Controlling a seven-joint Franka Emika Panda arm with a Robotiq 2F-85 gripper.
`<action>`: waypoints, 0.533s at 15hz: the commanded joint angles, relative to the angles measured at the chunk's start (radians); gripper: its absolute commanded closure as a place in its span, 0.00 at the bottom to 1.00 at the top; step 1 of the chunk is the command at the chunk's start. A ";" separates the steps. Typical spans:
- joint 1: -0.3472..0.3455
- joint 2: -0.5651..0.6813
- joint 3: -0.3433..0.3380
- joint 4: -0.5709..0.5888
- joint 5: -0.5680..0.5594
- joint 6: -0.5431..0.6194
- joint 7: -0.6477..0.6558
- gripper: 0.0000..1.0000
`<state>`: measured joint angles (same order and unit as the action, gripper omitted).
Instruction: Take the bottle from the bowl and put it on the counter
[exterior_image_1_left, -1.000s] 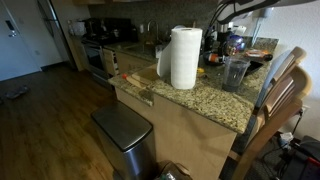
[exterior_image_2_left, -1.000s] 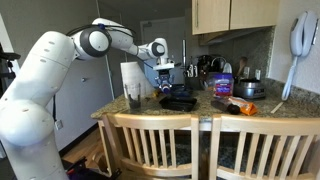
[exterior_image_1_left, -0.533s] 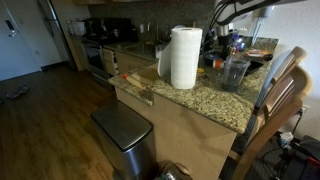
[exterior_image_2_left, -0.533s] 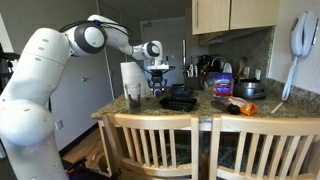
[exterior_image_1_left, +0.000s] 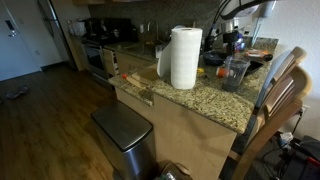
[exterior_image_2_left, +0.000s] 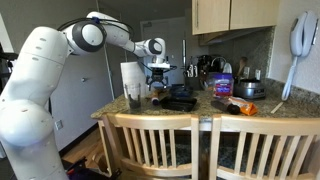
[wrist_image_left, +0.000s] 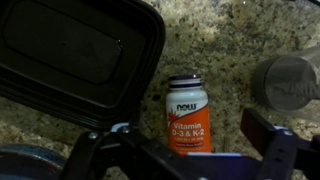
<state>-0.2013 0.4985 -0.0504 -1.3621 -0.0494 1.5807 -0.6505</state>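
The bottle (wrist_image_left: 187, 115) is out on the speckled granite tabletop (wrist_image_left: 230, 40). It's an orange-labelled NOW vitamin bottle, cap toward the top of my wrist view and label facing the camera, and I can't say for sure whether it stands or lies flat. Just beside it on one side is the black tray (wrist_image_left: 75, 55), dark and glossy, its rounded rim very near the bottle's cap but with a sliver of stone between them. On the other side sits a blurred grey round thing (wrist_image_left: 290, 85), too soft to name. My gripper (wrist_image_left: 182, 142) hangs right over the bottle, fingers spread wide with one on each side, and neither touches it. In an exterior view my gripper (exterior_image_2_left: 160, 78) is low over the tabletop (exterior_image_2_left: 200, 113), the black tray (exterior_image_2_left: 180, 100) right next to it, with a paper towel roll (exterior_image_2_left: 132, 76) and a drinking glass (exterior_image_2_left: 134, 97) close by. In an exterior view the paper towel roll (exterior_image_1_left: 184, 57) stands tall near the tabletop's edge.
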 joint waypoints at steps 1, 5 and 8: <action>-0.048 -0.068 0.013 -0.069 0.110 0.127 0.022 0.00; -0.054 -0.110 0.009 -0.106 0.202 0.291 0.087 0.00; -0.039 -0.153 0.010 -0.146 0.241 0.454 0.158 0.00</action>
<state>-0.2440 0.4211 -0.0504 -1.4140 0.1524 1.8952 -0.5496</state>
